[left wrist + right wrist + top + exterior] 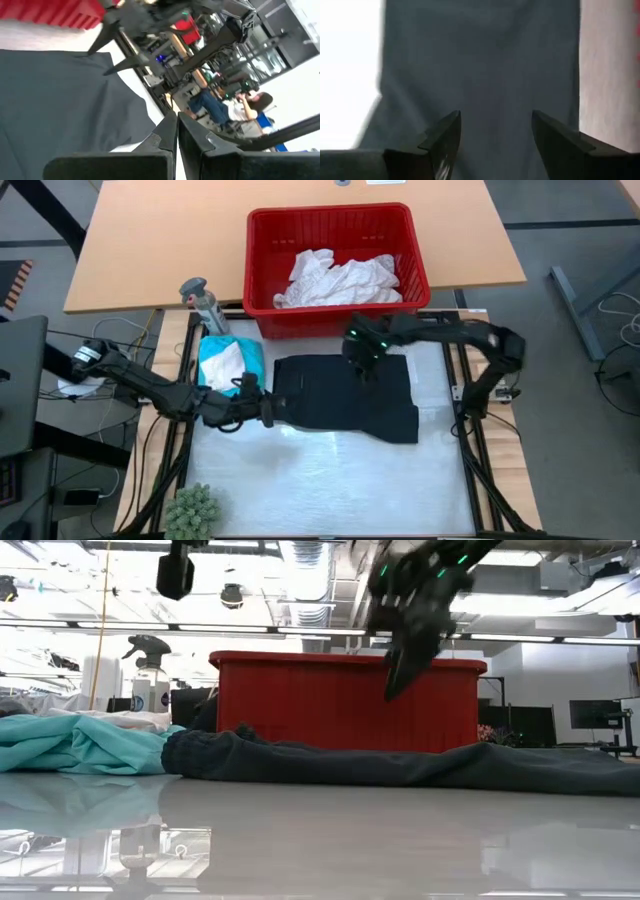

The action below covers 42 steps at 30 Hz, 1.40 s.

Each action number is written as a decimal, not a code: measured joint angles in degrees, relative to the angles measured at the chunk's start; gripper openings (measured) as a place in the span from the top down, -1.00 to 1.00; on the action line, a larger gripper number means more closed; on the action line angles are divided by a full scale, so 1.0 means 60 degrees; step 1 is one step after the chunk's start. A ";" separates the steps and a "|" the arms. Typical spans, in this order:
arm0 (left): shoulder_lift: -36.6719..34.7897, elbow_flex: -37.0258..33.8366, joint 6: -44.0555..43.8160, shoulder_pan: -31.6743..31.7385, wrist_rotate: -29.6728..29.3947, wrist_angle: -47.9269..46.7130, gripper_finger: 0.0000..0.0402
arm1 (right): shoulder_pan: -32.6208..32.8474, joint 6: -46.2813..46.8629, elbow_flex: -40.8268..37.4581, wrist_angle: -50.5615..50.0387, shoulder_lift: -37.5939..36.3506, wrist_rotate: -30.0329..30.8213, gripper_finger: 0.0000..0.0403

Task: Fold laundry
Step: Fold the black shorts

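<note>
A black garment point(345, 395) lies spread flat on the table's white mat, its far edge close to the red basket point(262, 270). Left of it lies a teal garment point(250, 355) with a white piece point(222, 366) on top. More white laundry point(340, 278) sits in the basket. My left gripper point(270, 408) is shut at the black garment's left edge, raised above it point(177, 120), with nothing between its fingers. My right gripper point(362, 368) hangs open over the garment's far edge, pointing steeply down point(395, 690), and the cloth point(485, 60) lies below its spread fingers point(495, 117).
A spray bottle point(205, 305) stands at the mat's far left corner beside the teal garment. A small green fuzzy plant point(192, 510) sits at the near left corner. The mat's near half point(330, 480) lies bare. A person sits in the room beyond point(250, 105).
</note>
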 joint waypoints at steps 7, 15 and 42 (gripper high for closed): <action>0.0000 0.0000 -0.0054 -0.0380 -0.0809 0.0016 1.00 | -0.0954 -0.0780 0.1556 -0.0927 0.2446 0.0340 -0.33; 0.0004 0.0000 -0.0090 -0.0615 -0.0868 -0.0054 1.00 | -0.1153 -0.0783 0.2138 -0.1021 0.3463 0.1042 -0.33; 0.3971 0.0000 -0.7645 -0.2206 0.0034 -0.0684 1.00 | -0.0368 0.4654 0.2116 -0.1020 0.4155 0.0476 0.79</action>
